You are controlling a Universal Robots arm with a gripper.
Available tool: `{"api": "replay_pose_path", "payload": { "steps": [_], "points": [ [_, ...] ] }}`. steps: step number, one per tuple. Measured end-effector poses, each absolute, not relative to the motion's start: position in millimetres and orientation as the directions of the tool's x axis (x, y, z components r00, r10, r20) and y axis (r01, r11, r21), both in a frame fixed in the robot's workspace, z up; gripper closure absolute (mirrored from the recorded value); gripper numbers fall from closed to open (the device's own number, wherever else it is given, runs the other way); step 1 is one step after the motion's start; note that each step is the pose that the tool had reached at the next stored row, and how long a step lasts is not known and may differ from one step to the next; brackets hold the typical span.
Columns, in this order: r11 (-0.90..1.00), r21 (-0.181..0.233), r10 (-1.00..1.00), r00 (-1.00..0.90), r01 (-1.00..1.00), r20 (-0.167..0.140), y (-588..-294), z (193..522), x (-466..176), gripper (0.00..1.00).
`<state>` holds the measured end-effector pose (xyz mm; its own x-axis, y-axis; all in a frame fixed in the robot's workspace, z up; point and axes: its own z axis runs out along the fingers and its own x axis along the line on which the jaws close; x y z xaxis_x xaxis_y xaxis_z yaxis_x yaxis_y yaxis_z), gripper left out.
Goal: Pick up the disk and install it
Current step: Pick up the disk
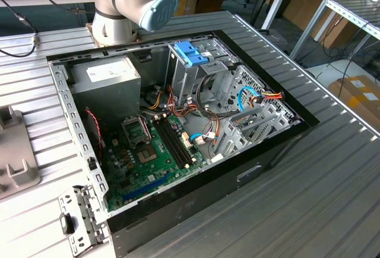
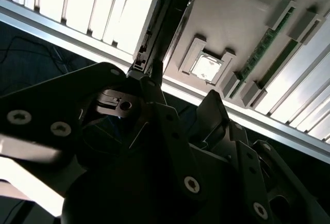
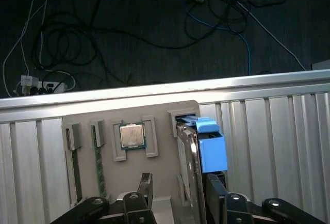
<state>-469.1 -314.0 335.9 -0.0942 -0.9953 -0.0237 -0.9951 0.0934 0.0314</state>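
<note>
Straddling the disk, the gripper is spread apart, holding nothing. Disk sits on edge in the tray slot, beside the CPU. Risk: if you close off-centre, one finger shoves the disk, tipping or jamming it.

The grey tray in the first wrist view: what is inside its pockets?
A square chip lies flat in one pocket, a green board stands edge-up in a slot, and the disk stands on edge in another. The slot covers the disk's lower edge.
</note>
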Motion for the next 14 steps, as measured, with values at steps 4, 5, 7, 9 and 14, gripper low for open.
{"api": "replay_pose_path", "payload": {
  "steps": [4,5,7,9,14],
  "points": [
    [0.053,0.032,-0.998,-0.054,-0.998,-0.024,-304,336,-469,0.46],
    [0.052,0.032,-0.998,-0.052,-0.998,-0.024,-301,336,-469,0.46],
    [0.051,0.032,-0.998,-0.052,-0.998,-0.029,-296,335,-470,0.46],
    [0.050,0.033,-0.998,-0.051,-0.998,-0.041,-294,334,-471,0.46],
    [0.044,0.034,-0.997,-0.046,-0.998,-0.066,-293,329,-477,0.46]
  ]
}}
